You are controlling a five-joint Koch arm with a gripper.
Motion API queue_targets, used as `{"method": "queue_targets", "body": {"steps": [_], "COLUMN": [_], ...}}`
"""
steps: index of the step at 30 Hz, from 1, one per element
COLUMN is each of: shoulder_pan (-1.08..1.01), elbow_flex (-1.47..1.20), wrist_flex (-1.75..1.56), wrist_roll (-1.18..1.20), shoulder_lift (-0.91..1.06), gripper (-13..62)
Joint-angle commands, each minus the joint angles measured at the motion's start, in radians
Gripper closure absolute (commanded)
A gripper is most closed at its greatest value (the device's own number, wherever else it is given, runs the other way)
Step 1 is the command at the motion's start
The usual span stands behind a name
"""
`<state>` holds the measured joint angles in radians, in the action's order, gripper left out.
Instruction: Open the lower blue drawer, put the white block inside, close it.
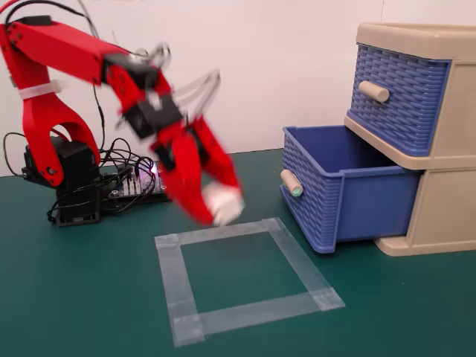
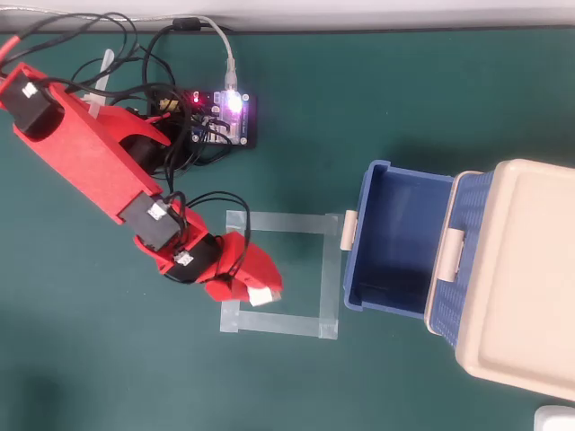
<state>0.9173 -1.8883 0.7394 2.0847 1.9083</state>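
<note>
The lower blue drawer (image 1: 335, 193) is pulled out of the beige cabinet (image 1: 446, 193), its green-tipped peg handle (image 1: 291, 183) facing left; it shows open and empty from above (image 2: 395, 242). My red gripper (image 1: 216, 208) is blurred by motion and shut on the white block (image 1: 223, 204), held above the table over the left edge of the taped square (image 1: 242, 271). In the overhead view the gripper (image 2: 256, 289) holds the block (image 2: 262, 297) over the square's left part (image 2: 283, 274), well left of the drawer.
The upper blue drawer (image 1: 394, 97) with an all-beige handle is closed. A circuit board with cables (image 2: 220, 112) lies at the back by the arm's base (image 1: 63, 171). Green table surface surrounds the taped square.
</note>
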Motion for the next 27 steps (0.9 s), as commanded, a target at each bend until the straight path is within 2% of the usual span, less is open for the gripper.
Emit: {"method": "queue_targets", "body": {"steps": [1,3,8,10,14,15,16,18,20,27], "shoulder_pan": [0.123,0.252,0.396,0.436,0.437,0.436,0.437,0.440,0.440,0.436], "elbow_flex": [0.121,0.244,0.526,0.604,0.640,0.640,0.640,0.641,0.641,0.646], "wrist_flex": [-0.005,-0.011,-0.008,-0.003,-0.003,-0.006,-0.008,-0.014,-0.015,-0.009], "wrist_roll": [0.321,0.506,0.839,0.884,0.881,0.877,0.873,0.861,0.856,0.862], "shoulder_lift": [0.032,-0.021,-0.236,-0.324,-0.356,-0.357,-0.357,-0.357,-0.354,-0.345], "gripper": [57.6,57.6,57.5,57.4,57.0,55.3,49.0,28.7,19.0,17.7]}}
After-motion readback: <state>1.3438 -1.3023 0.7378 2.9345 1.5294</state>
